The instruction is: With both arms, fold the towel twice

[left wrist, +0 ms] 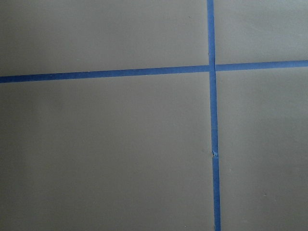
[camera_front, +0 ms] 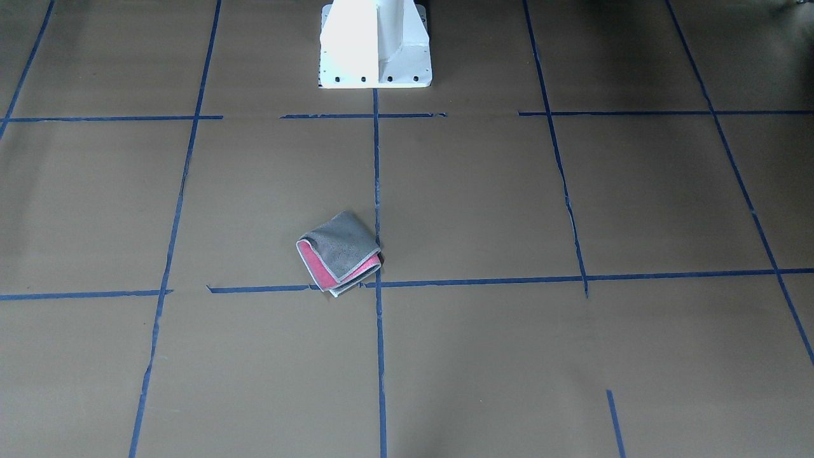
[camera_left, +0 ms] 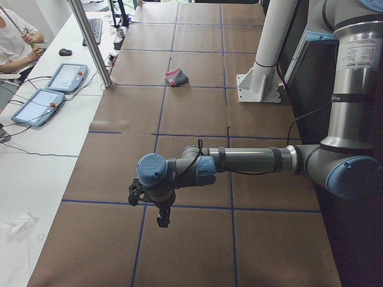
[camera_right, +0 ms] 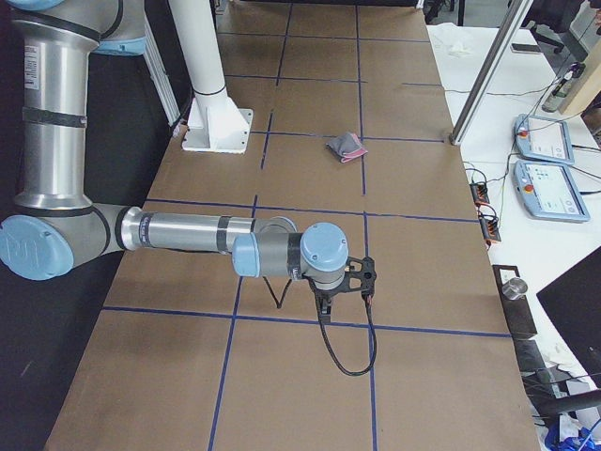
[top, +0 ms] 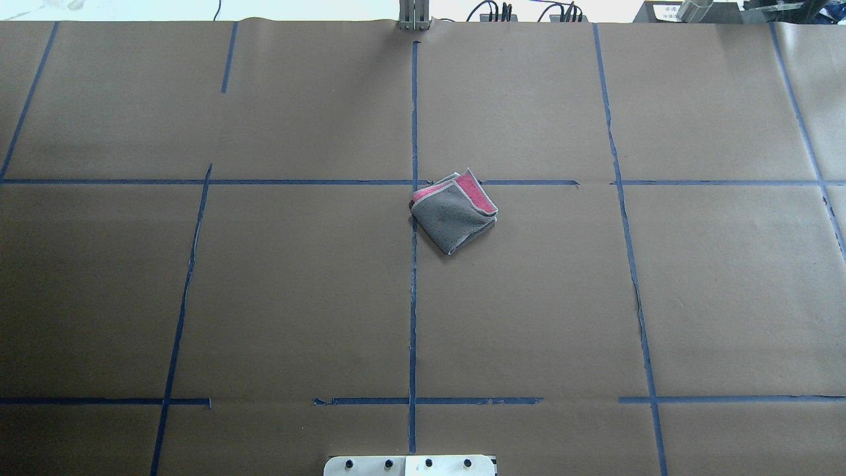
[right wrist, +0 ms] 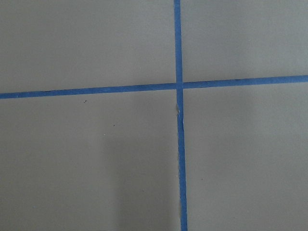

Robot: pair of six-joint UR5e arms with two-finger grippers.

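Observation:
The towel (camera_front: pixel 340 251) lies folded into a small square near the table's middle, dark grey on top with bright pink showing at its open edges. It also shows in the overhead view (top: pixel 453 215) and in both side views (camera_left: pixel 176 78) (camera_right: pixel 346 146). Neither arm touches it. My left gripper (camera_left: pixel 163 220) hangs over the brown paper far from the towel, at the table's left end. My right gripper (camera_right: pixel 326 308) hangs likewise at the right end. I cannot tell whether either is open or shut. Both wrist views show only paper and blue tape.
The white pedestal base (camera_front: pixel 375 44) stands at the robot's side of the table, behind the towel. Blue tape lines (top: pixel 413 297) grid the brown paper. A metal post (camera_left: pixel 90 42), tablets (camera_left: pixel 66 78) and a seated person (camera_left: pixel 15 42) are on the operators' side.

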